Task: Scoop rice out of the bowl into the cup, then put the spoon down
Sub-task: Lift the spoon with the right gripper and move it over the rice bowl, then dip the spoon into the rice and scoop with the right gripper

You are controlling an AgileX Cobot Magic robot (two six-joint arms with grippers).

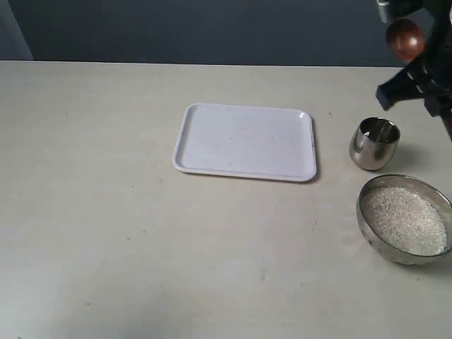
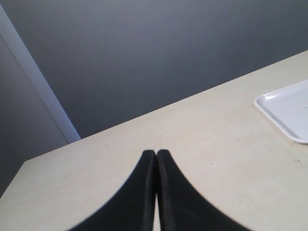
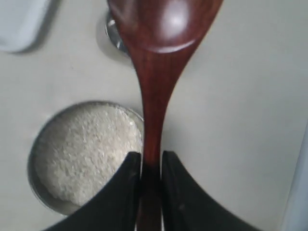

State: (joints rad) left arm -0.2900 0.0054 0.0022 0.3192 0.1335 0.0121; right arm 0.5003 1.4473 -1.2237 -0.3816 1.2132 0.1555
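Right wrist view: the right gripper's (image 3: pixel 150 156) 2 fingers pinch the wooden spoon's (image 3: pixel 155 86) handle, its oval head raised over the table near the steel cup (image 1: pixel 374 143). Rice (image 3: pixel 86 149) fills the steel bowl (image 3: pixel 31 168) just beside the handle. The left gripper (image 2: pixel 156 153) is pressed together.

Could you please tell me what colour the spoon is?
The spoon is a glossy reddish-brown; the right wrist view shows it best.

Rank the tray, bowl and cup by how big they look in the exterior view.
1. Tray, clearly the largest.
2. Bowl, though it sits nearer the camera and is clipped by the frame edge.
3. Cup, clearly narrower than the bowl.
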